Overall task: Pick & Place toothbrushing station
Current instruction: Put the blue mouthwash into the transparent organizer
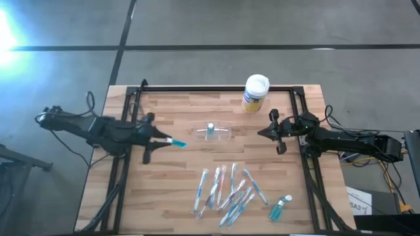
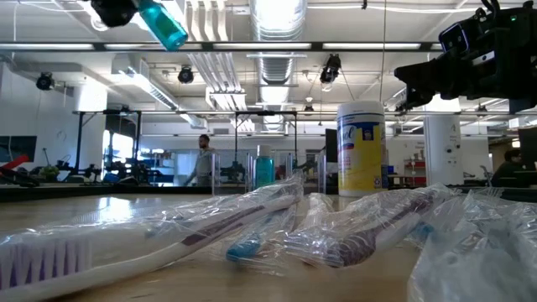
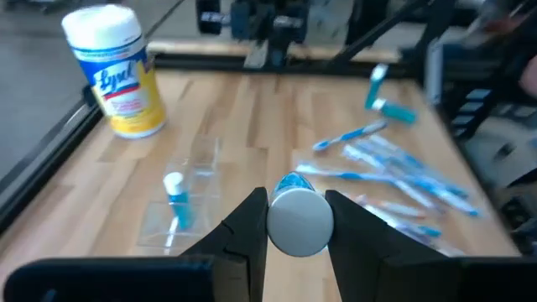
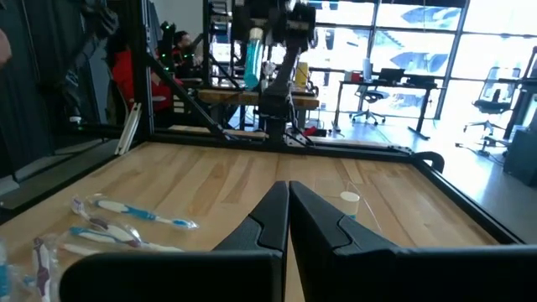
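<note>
Here, the left gripper (image 1: 172, 141) is clamped on a small teal bottle with a white cap (image 1: 176, 142), above the tabletop's left half.
Risk: misaligned release could tip the see-through, colourless plastic holder (image 1: 214, 132); right gripper (image 1: 262, 132) waits, fingers together.

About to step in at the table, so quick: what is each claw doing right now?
Left claw: closed on a small blue tube with a white cap, held above the table.
Right claw: shut, empty, waiting at the table's right side.
</note>
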Available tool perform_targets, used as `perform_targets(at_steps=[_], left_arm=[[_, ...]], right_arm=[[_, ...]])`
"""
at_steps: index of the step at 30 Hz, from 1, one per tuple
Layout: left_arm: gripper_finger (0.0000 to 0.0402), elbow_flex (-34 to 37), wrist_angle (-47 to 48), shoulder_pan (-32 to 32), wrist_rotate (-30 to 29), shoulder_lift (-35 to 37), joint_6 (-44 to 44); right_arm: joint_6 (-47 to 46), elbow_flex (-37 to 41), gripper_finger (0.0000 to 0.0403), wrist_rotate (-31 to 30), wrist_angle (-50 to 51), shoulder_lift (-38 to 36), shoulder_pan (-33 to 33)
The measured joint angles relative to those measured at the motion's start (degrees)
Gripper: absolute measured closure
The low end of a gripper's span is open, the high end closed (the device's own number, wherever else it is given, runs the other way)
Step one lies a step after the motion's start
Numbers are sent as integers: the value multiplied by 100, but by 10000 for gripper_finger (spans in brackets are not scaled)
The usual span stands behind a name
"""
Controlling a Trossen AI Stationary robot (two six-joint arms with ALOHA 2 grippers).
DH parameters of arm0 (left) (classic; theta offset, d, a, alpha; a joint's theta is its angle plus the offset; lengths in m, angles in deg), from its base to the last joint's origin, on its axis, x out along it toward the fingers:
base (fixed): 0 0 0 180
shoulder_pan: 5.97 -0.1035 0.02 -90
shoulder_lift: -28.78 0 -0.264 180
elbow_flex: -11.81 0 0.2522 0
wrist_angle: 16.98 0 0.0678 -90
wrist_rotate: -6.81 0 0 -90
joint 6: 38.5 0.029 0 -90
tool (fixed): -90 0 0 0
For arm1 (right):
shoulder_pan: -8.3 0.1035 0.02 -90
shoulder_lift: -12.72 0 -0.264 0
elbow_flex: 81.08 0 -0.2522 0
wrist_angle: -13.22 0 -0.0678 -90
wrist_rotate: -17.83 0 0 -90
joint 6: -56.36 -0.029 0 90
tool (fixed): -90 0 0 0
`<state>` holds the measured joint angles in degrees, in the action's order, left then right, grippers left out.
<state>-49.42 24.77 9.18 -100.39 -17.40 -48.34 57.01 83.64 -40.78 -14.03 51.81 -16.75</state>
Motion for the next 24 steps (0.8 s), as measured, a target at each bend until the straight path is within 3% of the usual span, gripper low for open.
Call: perform_targets(at_steps=[10, 16, 19, 24], left_arm=[[302, -2773, 1613, -791, 48, -2507, 840], [302, -4063, 2091, -1349, 490, -3744, 1366], [302, -4534, 2257, -1601, 677, -4250, 1487], [302, -4750, 2372, -1803, 895, -4857, 1635]], right_arm=[[-2, 0, 394, 1, 1, 0, -1], [3, 0, 394, 1, 1, 0, 1], [70, 0, 394, 1, 4, 0, -1], [85, 0, 394, 1, 6, 0, 1]])
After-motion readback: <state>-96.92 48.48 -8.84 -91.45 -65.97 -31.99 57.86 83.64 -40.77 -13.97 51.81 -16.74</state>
